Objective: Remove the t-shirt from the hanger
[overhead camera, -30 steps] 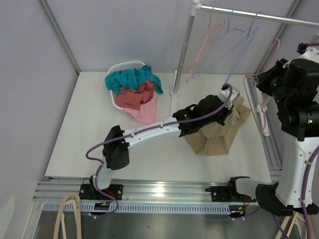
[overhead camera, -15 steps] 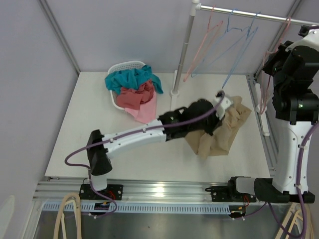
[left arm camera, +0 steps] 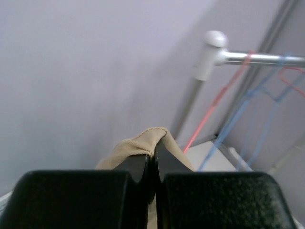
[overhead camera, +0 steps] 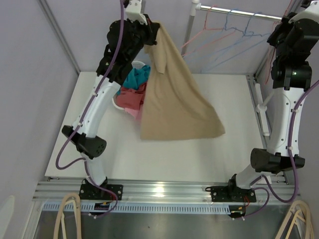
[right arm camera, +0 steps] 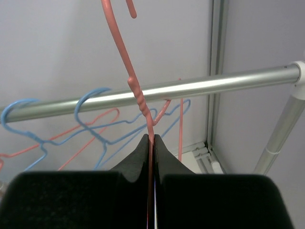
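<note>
The tan t-shirt (overhead camera: 172,102) hangs free in the air, off the hanger, with its lower edge spread over the table. My left gripper (overhead camera: 151,26) is raised high at the back left and is shut on the shirt's top edge; the left wrist view shows the tan fabric (left arm camera: 140,141) pinched between the jaws of that gripper (left arm camera: 153,153). My right gripper (right arm camera: 152,139) is shut on the wire of a pink hanger (right arm camera: 141,101), just below its hook, close in front of the rail (right arm camera: 190,87). In the top view the right gripper (overhead camera: 293,14) is high at the rail's right end.
A white basket (overhead camera: 121,66) holding teal and pink clothes stands at the back left, partly behind the shirt. Several blue and pink hangers (overhead camera: 234,31) hang on the metal rail (overhead camera: 239,13). The rail's upright post (overhead camera: 188,27) stands behind the shirt.
My left arm has swung up and to the back left, lifting the t-shirt off the table. My right arm has risen, carrying the pink hanger up to the rail.
</note>
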Controlling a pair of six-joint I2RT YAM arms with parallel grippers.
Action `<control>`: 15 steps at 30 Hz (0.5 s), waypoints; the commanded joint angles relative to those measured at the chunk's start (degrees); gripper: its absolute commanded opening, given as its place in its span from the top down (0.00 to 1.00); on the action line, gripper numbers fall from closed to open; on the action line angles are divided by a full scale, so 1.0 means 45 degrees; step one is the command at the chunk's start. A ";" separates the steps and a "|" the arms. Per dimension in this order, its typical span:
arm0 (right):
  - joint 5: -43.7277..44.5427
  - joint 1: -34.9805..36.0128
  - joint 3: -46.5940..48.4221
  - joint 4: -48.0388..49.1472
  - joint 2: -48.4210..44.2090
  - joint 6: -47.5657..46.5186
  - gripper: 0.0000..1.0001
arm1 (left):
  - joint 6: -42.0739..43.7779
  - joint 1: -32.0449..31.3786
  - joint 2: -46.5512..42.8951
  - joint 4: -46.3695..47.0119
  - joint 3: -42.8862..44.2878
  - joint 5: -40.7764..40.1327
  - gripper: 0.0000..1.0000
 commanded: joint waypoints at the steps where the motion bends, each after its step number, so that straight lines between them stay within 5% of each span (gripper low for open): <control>1: -0.0536 -0.0418 0.0821 0.0878 0.0572 -0.0119 1.00 | -0.0407 0.1078 0.0703 0.1384 0.0487 0.0176 0.99; 15: -0.1142 -0.0907 0.1837 0.0996 0.2604 0.0331 1.00 | -0.0993 0.4928 0.2733 0.3555 0.2325 -0.0233 0.99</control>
